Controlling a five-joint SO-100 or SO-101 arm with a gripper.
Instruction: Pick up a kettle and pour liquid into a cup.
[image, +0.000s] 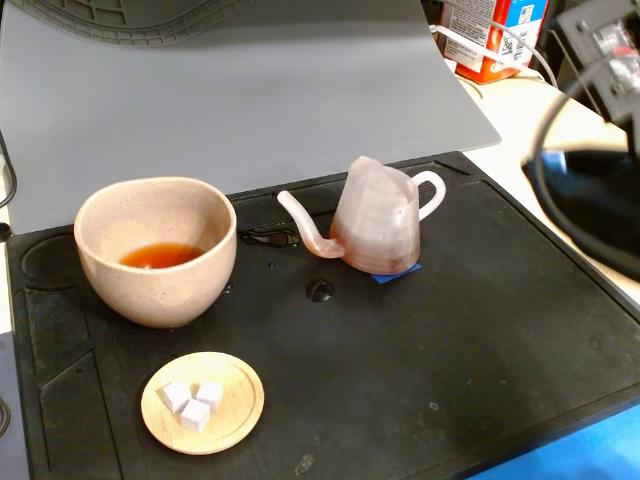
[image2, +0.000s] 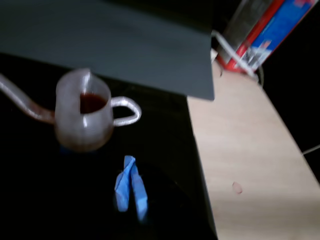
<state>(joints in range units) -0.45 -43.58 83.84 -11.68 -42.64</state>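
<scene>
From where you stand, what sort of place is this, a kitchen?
More likely a hobby workbench set up like a tea table: a black work mat on a pale desk, holding a kettle, a cup and a wooden dish.

**Surface finishes, fixed and wrist views.** Gripper (image2: 130, 172): the fingertips look wrapped in matt blue tape, slightly creased. Kettle (image: 378, 225), ahead and left of the gripper in the wrist view: translucent pink plastic, finely ridged, with a soft sheen; its loop handle is smooth white plastic. Liquid (image: 160, 255): clear and glossy. Cup (image: 160, 290): speckled ceramic with a satin glaze. Mat (image: 480, 330), beneath the gripper: black, matt, rubber-like, with moulded recesses and dust specks. Dish (image: 240, 410): pale, smooth wood. Cubes (image: 193, 403): white, matt. Board (image: 250, 90): grey, matt, smooth. Table (image2: 240, 165), right of the gripper: light wood-look top, smooth. Carton (image2: 265, 35): glossy print.
</scene>
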